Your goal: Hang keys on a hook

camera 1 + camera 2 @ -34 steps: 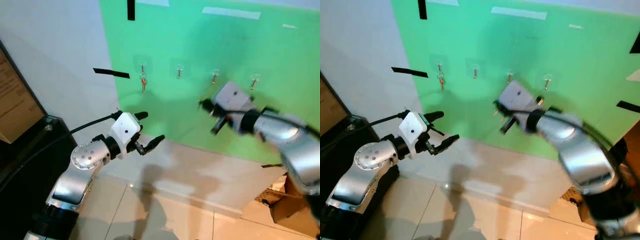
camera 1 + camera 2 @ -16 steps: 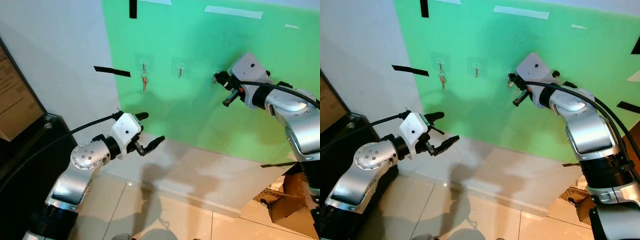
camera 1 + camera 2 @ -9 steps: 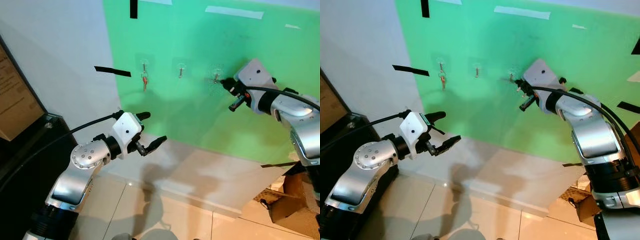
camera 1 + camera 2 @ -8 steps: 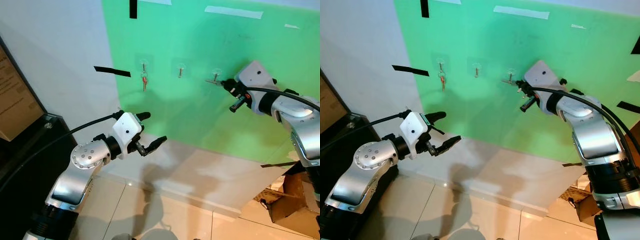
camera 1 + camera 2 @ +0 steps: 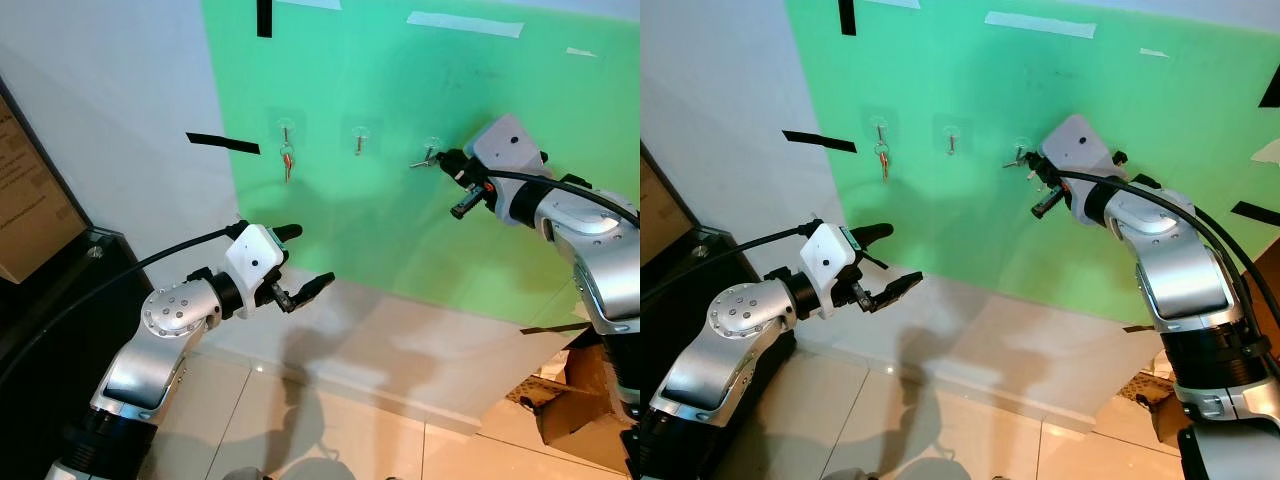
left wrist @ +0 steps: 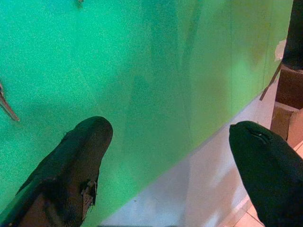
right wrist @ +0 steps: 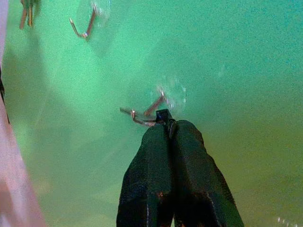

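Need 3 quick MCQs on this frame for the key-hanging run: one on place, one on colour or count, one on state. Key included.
1. Where is the right tool?
A. At the third hook from the left on the green board
B. Down by the floor
C. At the leftmost hook

2. What colour is the board behind the hooks?
A. Blue
B. Green
C. Red

3. How do the left tool's fingers stand?
A. Pressed together
B. Clamped on a key
C. Spread apart, nothing between them

Answers:
1 A: its fingertips meet that hook, where it holds a key.
2 B: the panel is bright green in both eye views.
3 C: the left wrist view shows both fingers wide apart with bare board between them.

Another set of keys hangs on the leftmost hook.
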You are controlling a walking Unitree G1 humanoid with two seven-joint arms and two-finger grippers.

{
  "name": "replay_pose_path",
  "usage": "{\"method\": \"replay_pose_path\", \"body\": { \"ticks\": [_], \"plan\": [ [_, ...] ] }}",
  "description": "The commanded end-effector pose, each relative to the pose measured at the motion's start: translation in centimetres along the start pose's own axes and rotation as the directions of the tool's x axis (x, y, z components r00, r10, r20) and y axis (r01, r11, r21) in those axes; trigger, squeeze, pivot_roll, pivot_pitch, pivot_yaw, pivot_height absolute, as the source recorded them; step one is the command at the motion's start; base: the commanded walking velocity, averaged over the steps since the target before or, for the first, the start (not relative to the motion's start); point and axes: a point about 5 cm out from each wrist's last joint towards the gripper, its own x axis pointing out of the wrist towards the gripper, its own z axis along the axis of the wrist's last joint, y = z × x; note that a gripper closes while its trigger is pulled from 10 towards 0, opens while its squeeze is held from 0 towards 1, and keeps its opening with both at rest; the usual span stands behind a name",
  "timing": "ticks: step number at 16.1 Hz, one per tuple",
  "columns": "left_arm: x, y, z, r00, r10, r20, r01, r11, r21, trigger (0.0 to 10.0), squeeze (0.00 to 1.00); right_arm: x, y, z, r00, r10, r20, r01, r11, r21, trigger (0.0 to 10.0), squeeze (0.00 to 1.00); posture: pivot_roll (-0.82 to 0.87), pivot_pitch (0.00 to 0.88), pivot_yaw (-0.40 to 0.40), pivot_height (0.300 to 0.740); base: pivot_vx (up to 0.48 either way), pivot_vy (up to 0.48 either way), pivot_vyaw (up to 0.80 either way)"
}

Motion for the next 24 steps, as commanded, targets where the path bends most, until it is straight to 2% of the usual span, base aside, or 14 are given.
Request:
{"method": "replay_pose_path", "body": {
  "ticks": [1,11,19,24],
  "plan": [
    [0.1,0.1,0.8,1.0,-0.012,0.021,0.011,1.0,0.023,10.0,0.0,0.0,-0.3,1.6,0.998,-0.015,0.067,0.016,1.0,-0.018,10.0,0.0,0.03,0.0,0.009,0.74,0.0,0.0,0.0],
    [0.2,0.0,1.0,1.0,-0.012,0.027,0.011,1.0,0.023,10.0,0.0,0.4,1.2,2.7,0.991,0.059,0.122,-0.055,0.998,-0.033,10.0,0.0,0.03,0.0,0.005,0.74,0.0,0.0,0.0],
    [0.3,-0.3,1.5,0.997,-0.042,0.068,0.042,0.999,-0.005,10.0,0.0,0.5,0.5,0.7,1.0,0.017,0.022,-0.015,0.996,-0.083,10.0,0.0,0.03,0.0,0.006,0.74,0.0,0.0,0.0],
    [0.3,-0.4,1.7,0.996,-0.054,0.077,0.056,0.998,-0.019,10.0,0.0,0.4,0.1,0.4,1.0,-0.005,0.007,0.006,0.996,-0.093,10.0,0.0,0.03,0.0,0.007,0.74,0.0,0.0,0.0]
  ]
}}
